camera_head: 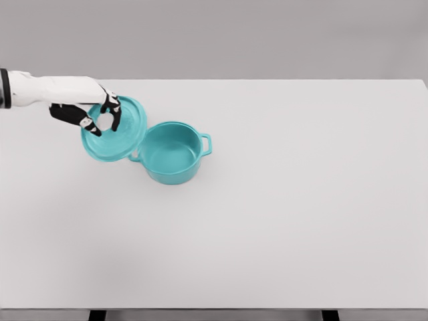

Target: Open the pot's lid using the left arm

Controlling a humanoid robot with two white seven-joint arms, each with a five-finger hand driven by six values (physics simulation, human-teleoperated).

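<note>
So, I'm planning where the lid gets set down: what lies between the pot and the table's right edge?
Nothing: the head view shows only bare white table from the pot to the right edge. The lid is held left of the pot.

Pot [172, 152] is solid teal, inside and out, handles too. Lid [120, 134], at about 10 o'clock from it, is the same teal with a white knob. Left hand [93, 117] has black fingers with white patches, arm is white. Table [281, 200] is plain white, backdrop light grey.
</note>
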